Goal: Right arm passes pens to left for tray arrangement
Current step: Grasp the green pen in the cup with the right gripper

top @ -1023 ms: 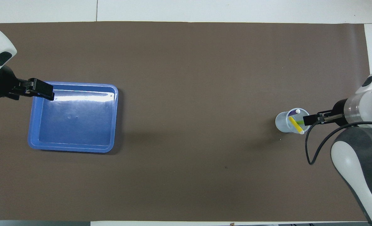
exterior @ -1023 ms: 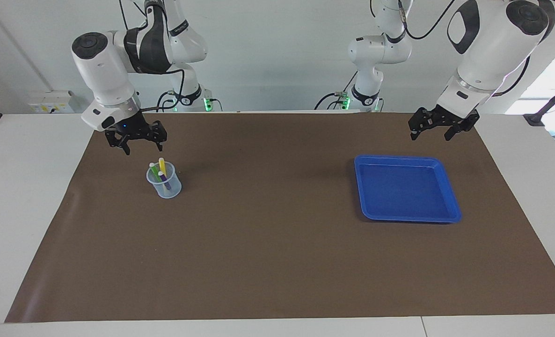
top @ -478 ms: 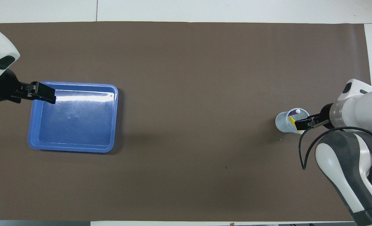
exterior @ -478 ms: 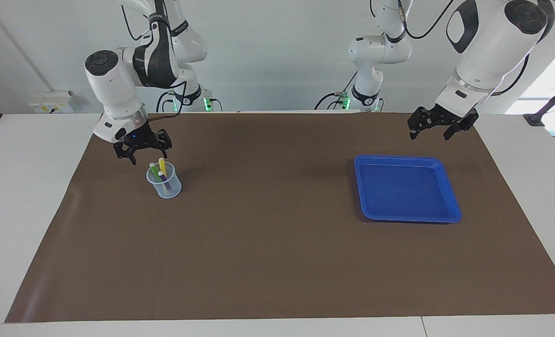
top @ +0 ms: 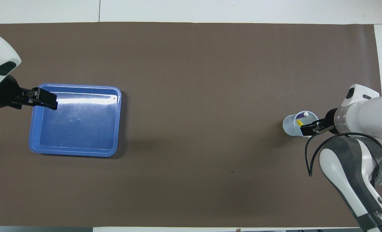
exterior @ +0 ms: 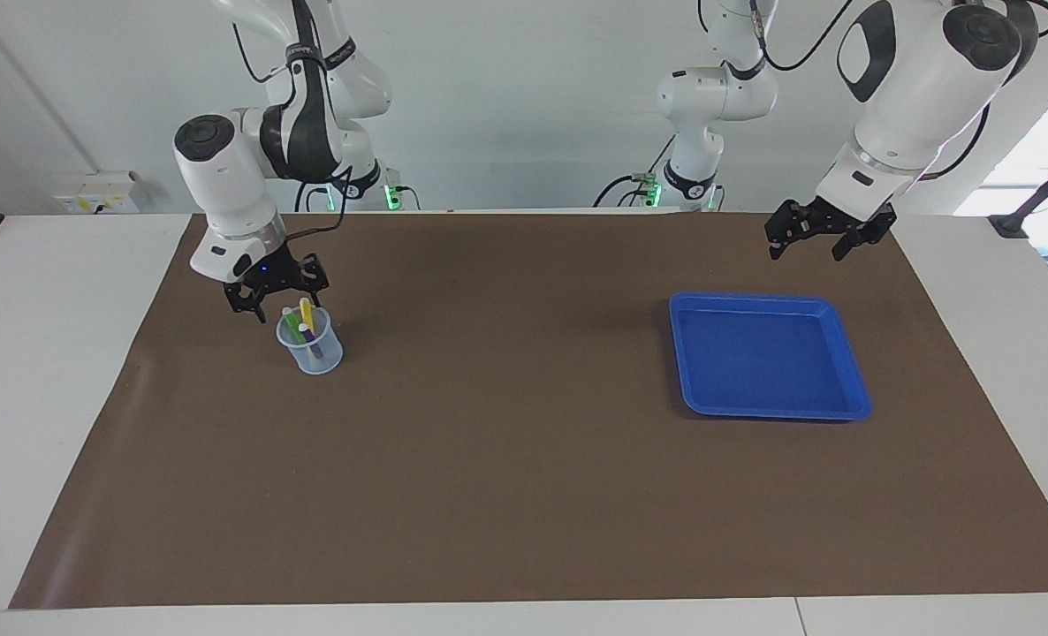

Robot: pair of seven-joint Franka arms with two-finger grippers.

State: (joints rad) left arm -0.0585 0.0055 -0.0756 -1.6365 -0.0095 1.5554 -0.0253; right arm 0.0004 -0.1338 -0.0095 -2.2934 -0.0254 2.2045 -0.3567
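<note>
Three pens (exterior: 306,325) stand crowded in a light cup (exterior: 310,346) at the right arm's end; right gripper (exterior: 278,294), fingers spread, sits at their tops, risks nipping two or tipping the cup; left gripper (exterior: 817,238) waits spread by the tray (exterior: 851,367).

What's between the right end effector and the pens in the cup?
Nothing visible. The right end effector hangs just above the pens, which stand in the cup with tops exposed; only the cup wall surrounds their lower parts.

Lab: 2 bench-mounted robot arms (exterior: 250,168)
</note>
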